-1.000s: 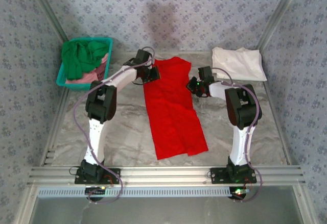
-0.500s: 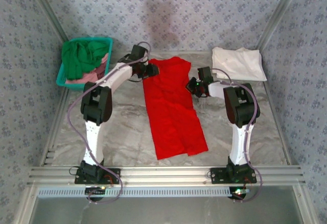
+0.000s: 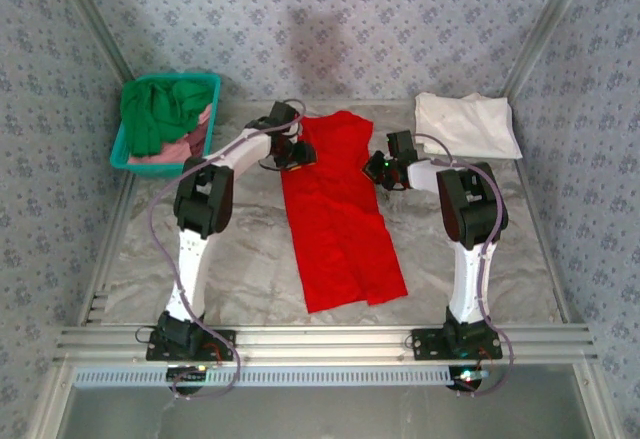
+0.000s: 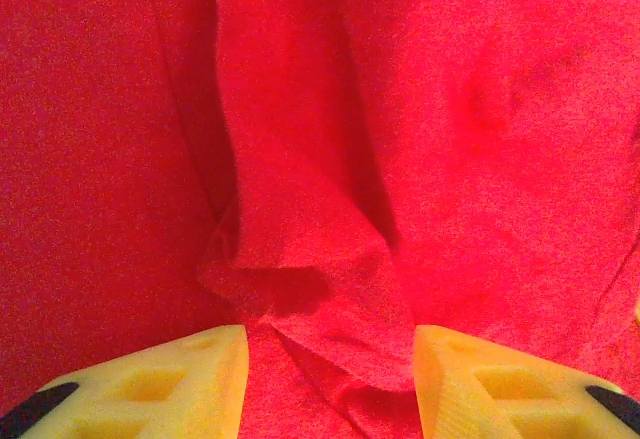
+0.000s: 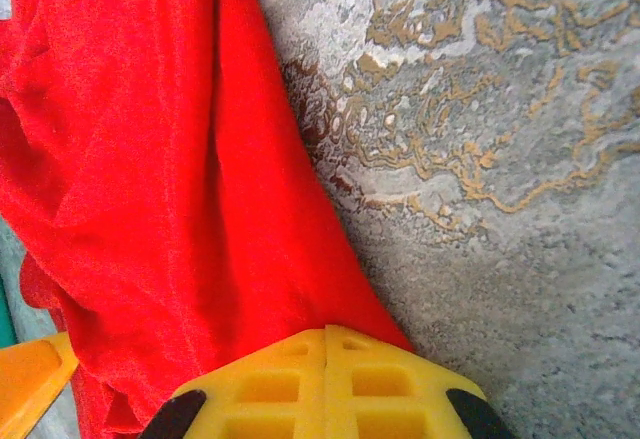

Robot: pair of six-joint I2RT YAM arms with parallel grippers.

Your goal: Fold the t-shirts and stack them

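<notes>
Red shirt (image 3: 340,229): lies flat, a long strip down the middle of the table (image 3: 250,259), running from the far edge toward the near edge. Sides look folded in; near hem a bit uneven.

White shirt (image 3: 465,124): far right corner, loosely folded, well apart from the red.

Basket (image 3: 122,147): far left corner, green shirt (image 3: 155,109) heaped over a pink one (image 3: 190,142).

Left gripper (image 3: 297,152): at the red shirt's far left edge. Wrist view: fingers (image 4: 170,379) parted about halfway, a soft ridge of cloth lying between them, not squeezed.

Right gripper (image 3: 378,167): at the shirt's far right edge. Wrist view: pads pressed together, cloth running straight into them with a shadow under the edge, so it looks pinched and slightly lifted.

Handling, as a judgement: thin, light, limp cloth. No stiffness; anything unsupported will sag and drag. Grippy enough on the pads, but it slides over the table and bunches easily.

Where to hold: the two far corners, both layers at once, pinched at the very edge so the fold travels square. A one-layer pinch would undo the side folds.
</notes>
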